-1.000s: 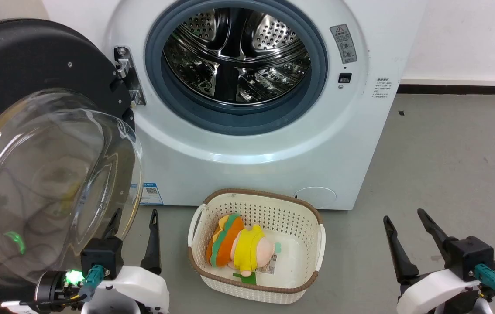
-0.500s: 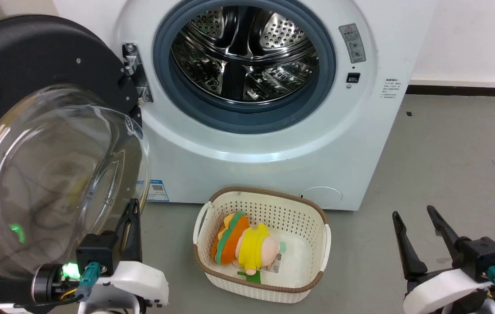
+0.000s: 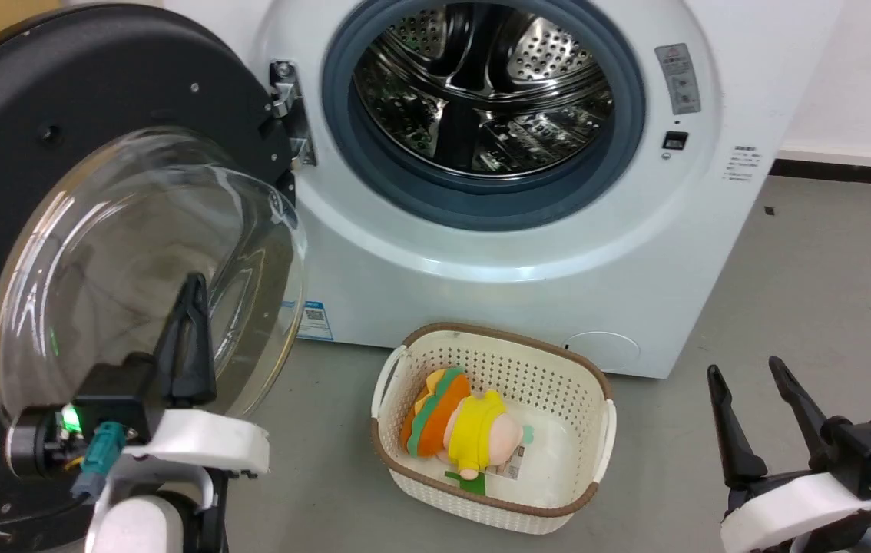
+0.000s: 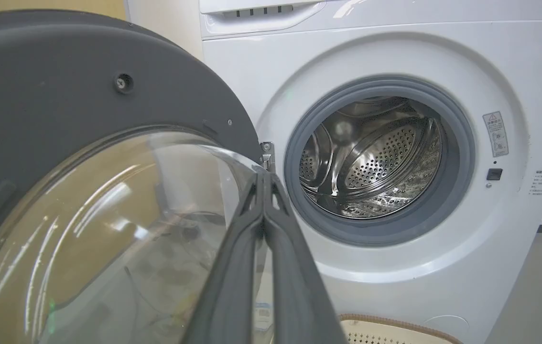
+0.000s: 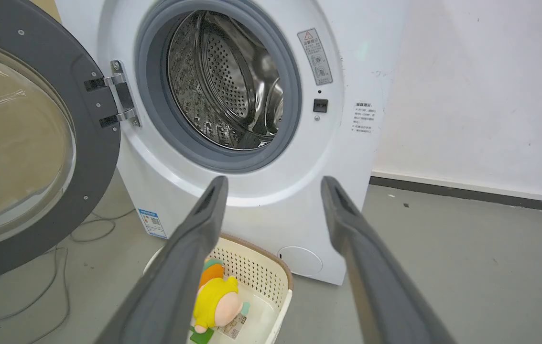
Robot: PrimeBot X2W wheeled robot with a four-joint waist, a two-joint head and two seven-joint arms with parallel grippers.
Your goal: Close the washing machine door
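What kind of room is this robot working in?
Likely a laundry area, maybe a test setup: a big white front-loading washing machine, its round black-framed glass door open, and a cream perforated basket on the grey floor.

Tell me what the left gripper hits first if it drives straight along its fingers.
Probably the washing machine door: the shut left gripper points at the edge of its bulging glass window, though depth is unclear.

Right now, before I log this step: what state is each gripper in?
The left gripper is shut, with nothing held between its fingers.
The right gripper is open and empty.
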